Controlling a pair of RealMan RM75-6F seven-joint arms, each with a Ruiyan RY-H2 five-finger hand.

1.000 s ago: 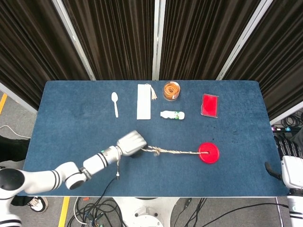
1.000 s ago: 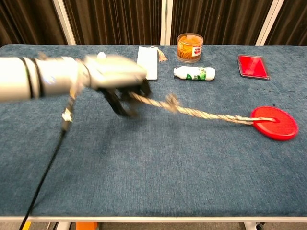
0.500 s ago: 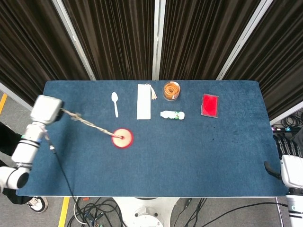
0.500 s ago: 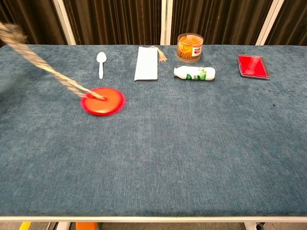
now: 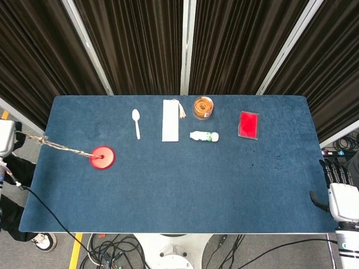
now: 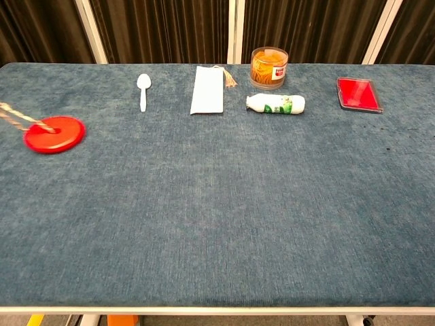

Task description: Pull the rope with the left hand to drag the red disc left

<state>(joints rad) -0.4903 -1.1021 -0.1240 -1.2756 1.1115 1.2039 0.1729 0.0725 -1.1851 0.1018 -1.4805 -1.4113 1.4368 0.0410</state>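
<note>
The red disc (image 5: 102,157) lies flat on the blue table (image 5: 224,179) near its left edge; the chest view shows the disc (image 6: 54,134) at far left. A twisted rope (image 5: 61,148) runs taut from the disc's centre leftwards past the table edge, and the rope (image 6: 17,117) leaves the chest view at the left border. My left hand (image 5: 5,140) is at the head view's left border, off the table, holding the rope's end; it is partly cut off. My right hand (image 5: 336,188) hangs beyond the table's right front corner, fingers apart, holding nothing.
Along the back of the table lie a white spoon (image 5: 136,122), a white strip with a tassel (image 5: 170,120), a jar of orange contents (image 5: 203,107), a small white bottle on its side (image 5: 204,136) and a red flat box (image 5: 248,124). Cables hang below the front edge.
My left hand has swept far left past the table edge with the rope, and the red disc has slid from the right of the table to near its left edge. The right hand stays put.
</note>
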